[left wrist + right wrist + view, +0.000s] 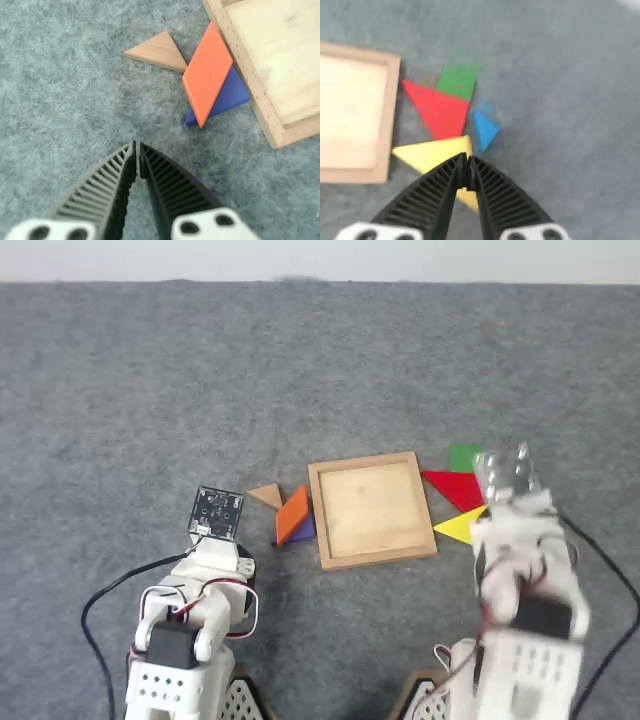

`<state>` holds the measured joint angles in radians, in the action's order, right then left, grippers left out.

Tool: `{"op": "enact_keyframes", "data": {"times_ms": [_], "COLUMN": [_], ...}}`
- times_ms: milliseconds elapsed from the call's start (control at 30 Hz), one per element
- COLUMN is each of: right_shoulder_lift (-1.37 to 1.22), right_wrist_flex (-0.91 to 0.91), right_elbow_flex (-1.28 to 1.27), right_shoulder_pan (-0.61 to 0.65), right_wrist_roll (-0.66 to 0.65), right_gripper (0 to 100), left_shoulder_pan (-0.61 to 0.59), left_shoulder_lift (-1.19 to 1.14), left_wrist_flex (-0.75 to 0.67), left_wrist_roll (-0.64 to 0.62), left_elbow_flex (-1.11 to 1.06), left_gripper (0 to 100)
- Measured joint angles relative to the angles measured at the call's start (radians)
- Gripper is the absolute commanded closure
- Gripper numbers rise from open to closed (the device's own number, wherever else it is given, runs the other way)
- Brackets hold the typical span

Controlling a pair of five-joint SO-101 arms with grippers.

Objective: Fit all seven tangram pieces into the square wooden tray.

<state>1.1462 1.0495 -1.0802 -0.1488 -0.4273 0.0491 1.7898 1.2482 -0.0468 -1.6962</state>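
The square wooden tray (pixel 365 459) lies mid-table with nothing in it. Beside one edge, in the left wrist view, lie a plain wooden triangle (pixel 159 50), an orange parallelogram (pixel 207 75) and, under it, a dark blue triangle (pixel 230 95). My left gripper (pixel 137 147) is shut on nothing, a short way from them. On the tray's other side lie a green square (pixel 457 80), a red triangle (pixel 440 110), a small light blue triangle (pixel 484 127) and a yellow triangle (pixel 432 152). My right gripper (pixel 466 160) is shut, its tips over the yellow triangle's corner.
Grey carpet-like cloth (pixel 150 390) covers the table, with wide free room at the back and far left. The left arm (pixel 195 620) and the right arm (pixel 525 590) stand at the front edge, their black cables trailing beside them.
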Motion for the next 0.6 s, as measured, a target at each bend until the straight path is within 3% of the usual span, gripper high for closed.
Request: {"op": "enact_keyframes", "data": {"times_ms": [233, 400, 600], "right_shoulder_lift": [-0.575, -0.893, -1.068], "right_wrist_flex": [0.095, 0.109, 0.109], "right_elbow_flex": [0.304, 0.482, 0.62], "right_shoulder_pan": [0.147, 0.224, 0.298], "right_wrist_roll": [0.129, 0.204, 0.19], "right_gripper": [79.5, 79.4, 74.4], "left_shoulder_pan": [0.0, 0.0, 0.0], "left_shoulder_lift": [0.0, 0.0, 0.0], "left_wrist_flex": [0.0, 0.0, 0.0], "left_wrist_roll": [0.0, 0.0, 0.0], "left_elbow_flex": [0.0, 0.0, 0.0], "left_gripper": [99, 99, 99]}}
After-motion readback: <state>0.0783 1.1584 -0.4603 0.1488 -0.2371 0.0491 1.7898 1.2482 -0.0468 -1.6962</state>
